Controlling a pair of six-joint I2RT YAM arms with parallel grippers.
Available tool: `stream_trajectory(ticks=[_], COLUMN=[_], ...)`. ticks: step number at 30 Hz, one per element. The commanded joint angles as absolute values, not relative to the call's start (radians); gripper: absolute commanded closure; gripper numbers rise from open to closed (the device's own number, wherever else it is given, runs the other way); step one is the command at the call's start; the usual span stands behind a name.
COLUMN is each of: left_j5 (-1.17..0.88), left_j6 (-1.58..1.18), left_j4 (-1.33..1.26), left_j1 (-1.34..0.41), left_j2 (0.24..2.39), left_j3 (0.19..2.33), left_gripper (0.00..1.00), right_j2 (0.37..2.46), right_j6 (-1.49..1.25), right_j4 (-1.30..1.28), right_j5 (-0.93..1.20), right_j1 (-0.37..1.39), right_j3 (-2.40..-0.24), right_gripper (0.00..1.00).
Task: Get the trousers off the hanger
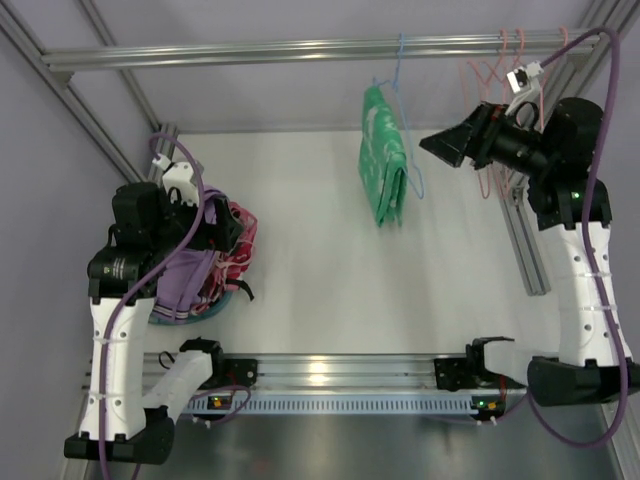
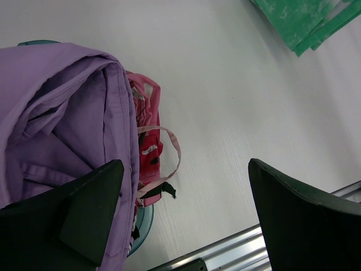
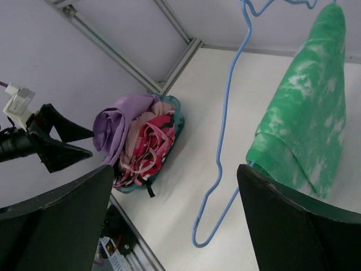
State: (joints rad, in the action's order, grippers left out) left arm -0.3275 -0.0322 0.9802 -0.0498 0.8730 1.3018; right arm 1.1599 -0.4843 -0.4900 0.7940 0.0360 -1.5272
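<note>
1. Up at the far rail (image 1: 300,48), the hanger (image 1: 400,62) hangs by its hook. The trousers (image 1: 383,170) are draped over it, folded long and narrow. The bar they fold over is hidden under the fabric, and whether their lower end reaches the table (image 1: 300,260) cannot be told.
2. In the right wrist view the hook is cut off by the upper edge. The lower end of the trousers disappears behind the dark finger on the right.
3. The right gripper (image 3: 175,186) has its jaws spread wide and holds nothing. In the top view it sits near the trousers, on their right, apart from both wire and cloth.
4. The left gripper (image 2: 186,220) also has its jaws spread wide and holds nothing. It hangs over the purple cloth (image 2: 56,113), and one finger overlaps that cloth in its own view; whether they touch cannot be told.
5. The teal basket (image 3: 179,107) shows only slivers of rim under the purple cloth and the red-pink patterned cloth (image 2: 148,130).
6. The pink hangers (image 1: 490,70) are partly behind the right arm, so they are hard to count.
7. A white block (image 1: 520,78) on the right wrist cable is too small to read for any label.
</note>
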Motion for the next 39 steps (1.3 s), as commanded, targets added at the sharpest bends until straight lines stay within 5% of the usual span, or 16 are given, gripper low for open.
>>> stream_trajectory(ticks=[1, 8, 15, 25, 32, 36, 39], left_j5=[-0.347, -0.368, -0.394, -0.408, -0.414, -0.414, -0.432], left_j6=[-0.046, -0.043, -0.041, -0.044, -0.046, -0.041, -0.037], left_j4=[0.943, 0.943, 0.943, 0.943, 0.943, 0.945, 0.940], left_j1=[-0.041, -0.034, -0.032, -0.031, -0.029, -0.029, -0.029], left_j2=[0.874, 0.868, 0.874, 0.879, 0.879, 0.873, 0.867], left_j3=[1.336, 1.341, 1.341, 1.336, 1.331, 1.328, 1.319], left_gripper=[0.02, 0.02, 0.02, 0.02, 0.02, 0.02, 0.02], right_j2=[1.219, 1.321, 1.381, 1.424, 1.445, 1.451, 1.442], right_j6=[-0.525, -0.519, -0.643, -0.867, -0.940, -0.968, -0.977], right_j4=[-0.411, -0.384, -0.256, -0.075, -0.035, -0.009, 0.060], right_j5=[0.698, 0.554, 0.661, 0.761, 0.784, 0.796, 0.822], right_j1=[0.118, 0.196, 0.250, 0.265, 0.264, 0.264, 0.264], right_j3=[-1.600, -1.605, -1.571, -1.491, -1.477, -1.470, -1.471], right_gripper=[0.10, 0.15, 0.28, 0.68, 0.82, 1.00, 1.00])
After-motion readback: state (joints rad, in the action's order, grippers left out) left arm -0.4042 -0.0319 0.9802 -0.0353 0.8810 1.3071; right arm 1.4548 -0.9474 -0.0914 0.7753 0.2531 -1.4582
